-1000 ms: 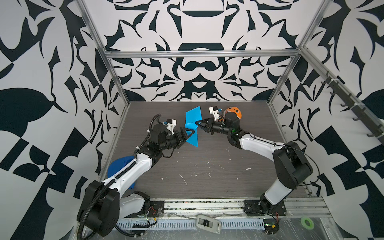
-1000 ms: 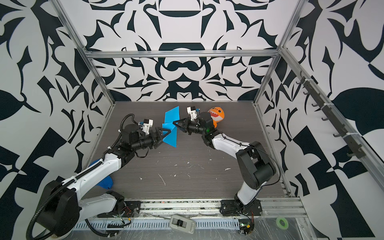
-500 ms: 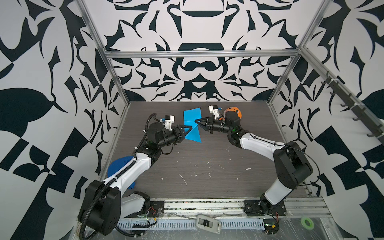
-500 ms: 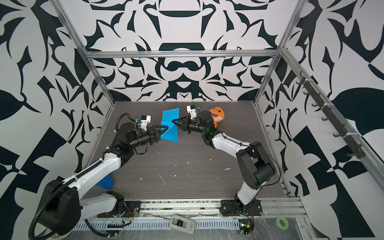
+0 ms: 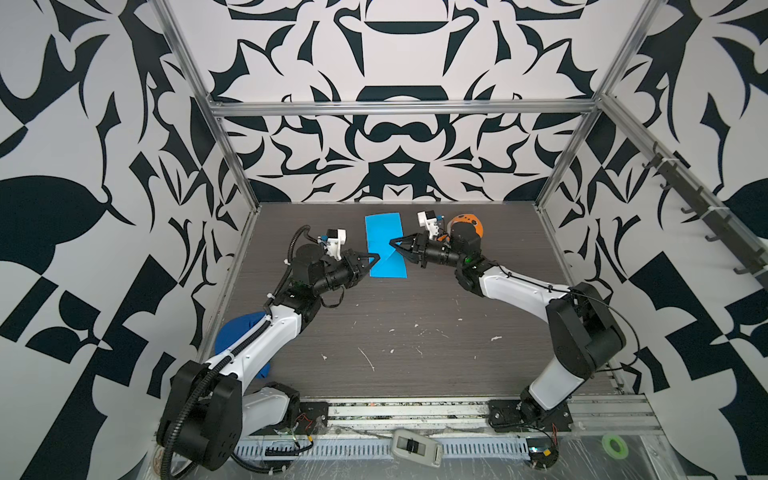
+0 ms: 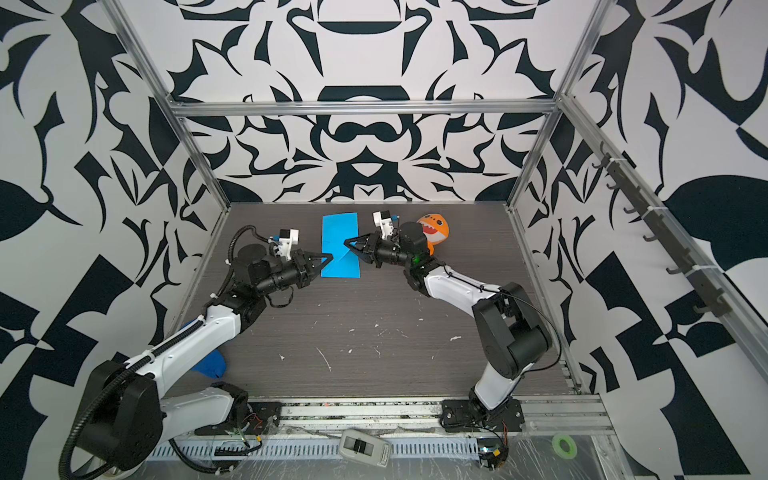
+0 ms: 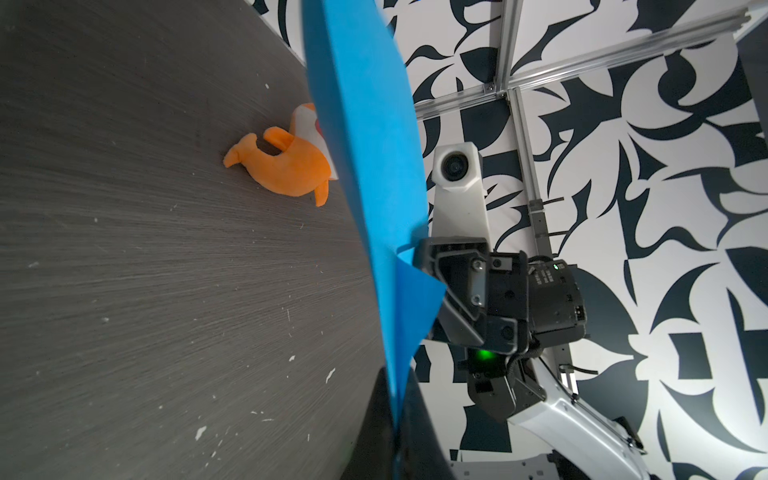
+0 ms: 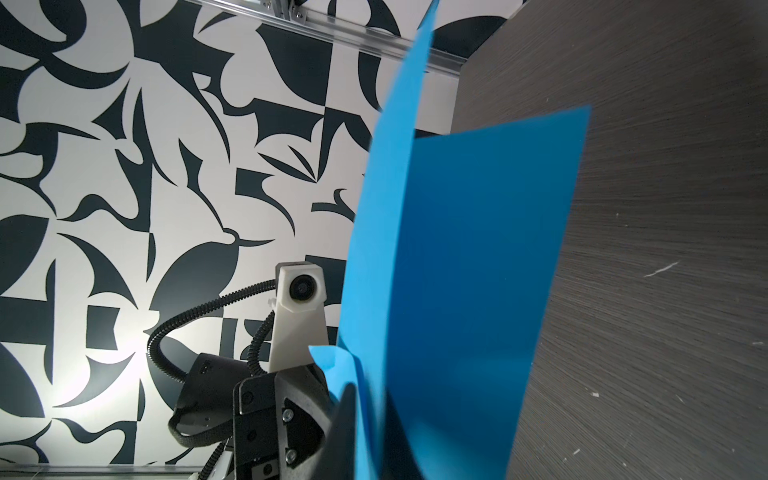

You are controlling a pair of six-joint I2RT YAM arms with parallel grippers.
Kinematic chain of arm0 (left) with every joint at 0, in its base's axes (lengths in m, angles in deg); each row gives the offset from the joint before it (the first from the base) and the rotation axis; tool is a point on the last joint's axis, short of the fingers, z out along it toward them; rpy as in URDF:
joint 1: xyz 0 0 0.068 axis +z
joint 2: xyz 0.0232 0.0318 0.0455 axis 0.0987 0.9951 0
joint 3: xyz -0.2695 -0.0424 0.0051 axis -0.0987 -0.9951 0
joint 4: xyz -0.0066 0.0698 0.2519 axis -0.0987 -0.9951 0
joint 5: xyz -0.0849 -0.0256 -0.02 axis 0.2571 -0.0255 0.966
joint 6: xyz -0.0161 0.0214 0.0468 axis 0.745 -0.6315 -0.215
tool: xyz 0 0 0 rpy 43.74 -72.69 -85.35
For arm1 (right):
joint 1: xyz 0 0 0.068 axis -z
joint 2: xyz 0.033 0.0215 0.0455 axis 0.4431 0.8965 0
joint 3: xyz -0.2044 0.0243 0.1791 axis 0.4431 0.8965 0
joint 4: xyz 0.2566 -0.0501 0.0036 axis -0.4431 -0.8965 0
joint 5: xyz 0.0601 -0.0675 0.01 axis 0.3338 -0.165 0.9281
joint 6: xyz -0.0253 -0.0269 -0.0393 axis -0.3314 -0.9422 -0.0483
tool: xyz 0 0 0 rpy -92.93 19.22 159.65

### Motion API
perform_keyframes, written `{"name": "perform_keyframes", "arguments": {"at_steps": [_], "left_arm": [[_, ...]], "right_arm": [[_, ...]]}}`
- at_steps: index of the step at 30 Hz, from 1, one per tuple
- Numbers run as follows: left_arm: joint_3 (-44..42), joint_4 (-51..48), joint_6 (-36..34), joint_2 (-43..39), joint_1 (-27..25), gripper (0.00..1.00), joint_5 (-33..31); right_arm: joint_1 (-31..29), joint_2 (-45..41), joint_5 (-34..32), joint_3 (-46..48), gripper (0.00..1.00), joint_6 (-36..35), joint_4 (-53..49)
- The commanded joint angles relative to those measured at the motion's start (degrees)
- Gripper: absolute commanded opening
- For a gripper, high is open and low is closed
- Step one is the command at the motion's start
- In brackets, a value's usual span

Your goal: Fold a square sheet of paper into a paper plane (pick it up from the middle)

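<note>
The square sheet of paper is bright blue and folded to a tall narrow rectangle with a diagonal crease low down. It hangs above the table's far middle. My left gripper is shut on its lower left edge; in the left wrist view the paper is pinched thin at the gripper. My right gripper reaches in from the right at mid-height. In the right wrist view the paper runs through this gripper, whose jaws stand slightly apart. No paper plane is in view.
An orange shark plush lies behind the right wrist near the back wall. A dark blue cap sits under the left arm by the left wall. White scraps dot the grey table.
My left gripper has gone from open to shut on the paper's left edge. The tilted sheet has swung to a more upright rectangle. The right jaws have eased slightly apart.
</note>
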Motion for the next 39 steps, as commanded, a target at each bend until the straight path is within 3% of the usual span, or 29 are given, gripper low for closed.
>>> {"name": "perform_keyframes", "arguments": {"at_steps": [1, 5, 8, 11, 15, 20, 24, 27, 30, 34, 39], "left_arm": [[1.3, -5.0, -3.2, -1.3, 0.7, 0.05, -0.6], [6.5, -26.2, -15.2, -3.6, 0.9, 0.04, -8.5], [12.5, -44.7, -26.0, -3.7, 0.8, 0.05, -21.0], [17.6, -57.5, -31.7, -1.8, 0.2, 0.05, -31.7], [24.1, -68.5, -35.2, 3.4, -3.5, 0.05, -46.7], [32.8, -81.5, -35.4, 16.1, -9.8, 0.06, -66.4], [38.4, -89.2, -32.9, 27.0, -13.1, 0.06, -75.4], [41.1, -90.0, -32.4, 34.0, -15.8, 0.07, -76.8], [42.6, -87.5, -32.5, 39.6, -17.4, 0.12, -72.9], [41.8, -80.0, -33.6, 42.4, -17.7, 0.27, -63.4], [38.7, -72.3, -35.3, 37.8, -17.4, 0.49, -52.1]], "right_arm": [[1.1, -2.9, -1.4, 1.3, 0.30, -4.7, -3.7], [3.3, -7.8, -9.1, 3.0, 0.47, -14.4, -18.8], [3.9, -11.3, -15.9, 2.9, 0.52, -21.7, -29.7], [3.9, -13.3, -21.2, 2.3, 0.53, -26.2, -36.8], [3.9, -14.3, -24.1, 2.6, 0.53, -28.0, -40.0], [3.9, -14.4, -25.4, 3.2, 0.52, -28.1, -41.0], [3.9, -14.8, -26.0, 3.6, 0.51, -28.5, -41.7], [3.9, -15.6, -26.8, 4.2, 0.50, -28.5, -41.8], [3.9, -16.3, -27.7, 4.9, 0.50, -28.5, -42.1], [4.0, -17.1, -28.5, 5.6, 0.50, -28.5, -42.8], [3.9, -16.5, -28.9, 4.9, 0.50, -29.6, -44.5]]}}
